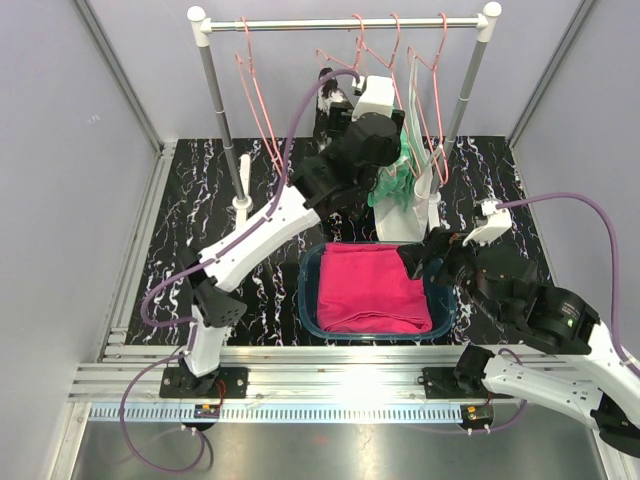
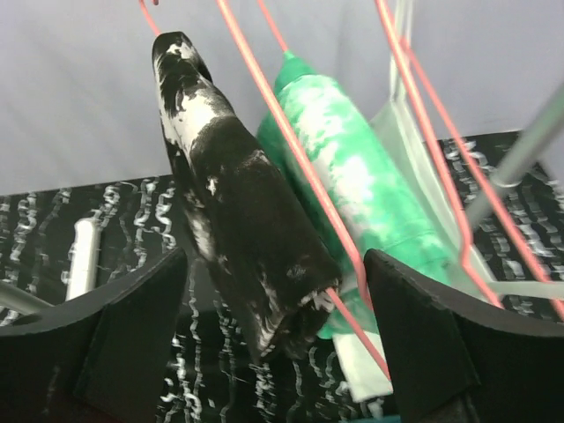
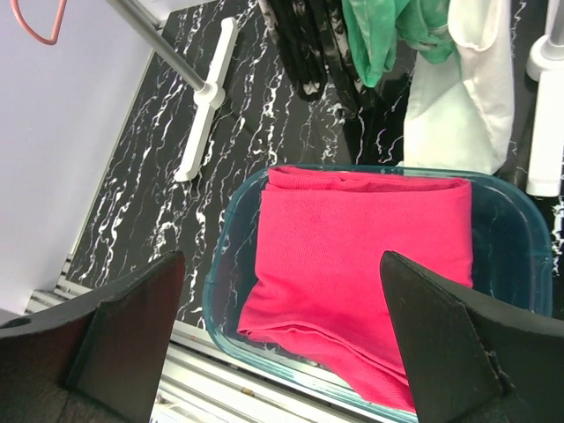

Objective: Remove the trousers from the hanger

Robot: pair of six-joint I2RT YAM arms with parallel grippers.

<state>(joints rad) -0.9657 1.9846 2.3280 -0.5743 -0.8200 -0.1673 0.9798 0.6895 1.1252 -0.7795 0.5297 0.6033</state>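
The black trousers with white splashes [image 2: 247,229] hang over a pink wire hanger [image 2: 291,141], with the green-and-white tie-dye trousers [image 2: 352,176] on a hanger right behind them. My left gripper [image 2: 278,339] is open, with the lower end of the black trousers between its fingers [image 2: 132,344], not touching. The magenta trousers [image 1: 370,290] lie folded in a blue bin [image 1: 308,300]. My right gripper [image 3: 282,344] is open and empty above the bin's near side [image 3: 225,264]. It looks down on the magenta trousers [image 3: 361,256].
The clothes rack's rail [image 1: 340,22] carries several pink hangers, some bare. Its white foot [image 1: 243,190] and posts stand on the black marbled mat. A white cloth [image 3: 467,97] hangs beside the green trousers, just behind the bin. Grey walls close in both sides.
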